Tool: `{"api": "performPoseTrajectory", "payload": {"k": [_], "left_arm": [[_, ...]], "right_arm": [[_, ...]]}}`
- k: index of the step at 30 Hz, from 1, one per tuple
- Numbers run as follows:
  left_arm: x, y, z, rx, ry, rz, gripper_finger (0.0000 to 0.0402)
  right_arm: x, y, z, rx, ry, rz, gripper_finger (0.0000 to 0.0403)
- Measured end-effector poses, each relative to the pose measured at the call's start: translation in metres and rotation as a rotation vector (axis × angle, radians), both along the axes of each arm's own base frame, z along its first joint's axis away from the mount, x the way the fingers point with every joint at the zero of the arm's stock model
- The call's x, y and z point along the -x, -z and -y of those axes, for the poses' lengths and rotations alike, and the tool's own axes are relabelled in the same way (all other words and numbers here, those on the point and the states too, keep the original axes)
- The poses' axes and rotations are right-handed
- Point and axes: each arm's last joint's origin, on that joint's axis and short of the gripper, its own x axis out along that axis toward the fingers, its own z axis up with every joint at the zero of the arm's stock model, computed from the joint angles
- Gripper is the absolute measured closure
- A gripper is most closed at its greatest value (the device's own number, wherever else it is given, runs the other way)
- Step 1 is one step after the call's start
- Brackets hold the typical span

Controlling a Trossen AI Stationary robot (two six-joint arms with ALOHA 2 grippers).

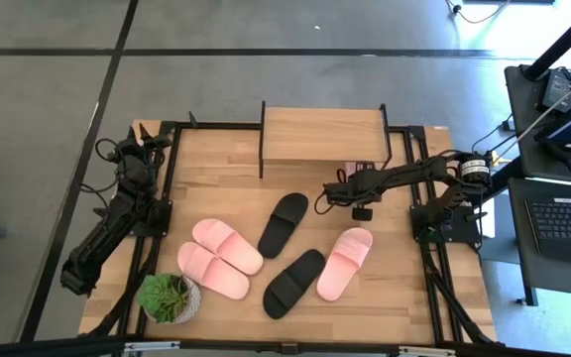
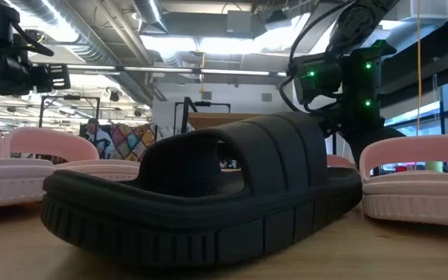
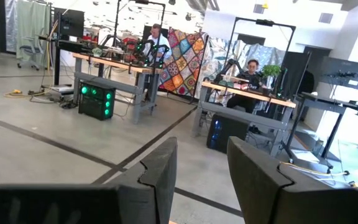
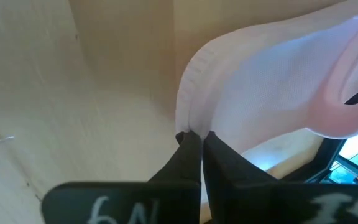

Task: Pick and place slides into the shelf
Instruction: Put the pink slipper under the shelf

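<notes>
Black slide: matt foam, ribbed strap, grooved sole edge. Pink slide: matt foam with fine woven-looking texture, near smooth dark plastic right gripper. Shelf and table: light, smooth planked wood, black metal framing.

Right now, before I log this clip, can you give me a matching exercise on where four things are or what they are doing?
Things:
1. right gripper
2. left gripper
3. potted plant
4. shelf

Places or states:
A. at the table's lower-left corner in the high view
B. at the middle of the table's top edge in the high view
C. shut and empty, near the rim of a pink slide
D. open and empty, at the table's left side

Pairs: 1-C, 2-D, 3-A, 4-B
</notes>
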Motion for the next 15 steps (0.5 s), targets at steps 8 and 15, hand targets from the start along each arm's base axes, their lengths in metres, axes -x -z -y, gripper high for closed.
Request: {"api": "performPoseTrajectory", "payload": {"k": [8,15], "left_arm": [[0.0000,0.0000,0.0000,0.000,0.000,0.000,0.0267],[0.0000,0.0000,0.0000,0.000,0.000,0.000,0.0267]], "right_arm": [[0.0004,0.0000,-0.0001,0.001,0.002,-0.004,0.0379],[-0.0001,0.0005,-0.0028,-0.032,0.004,0.004,0.0331]]}}
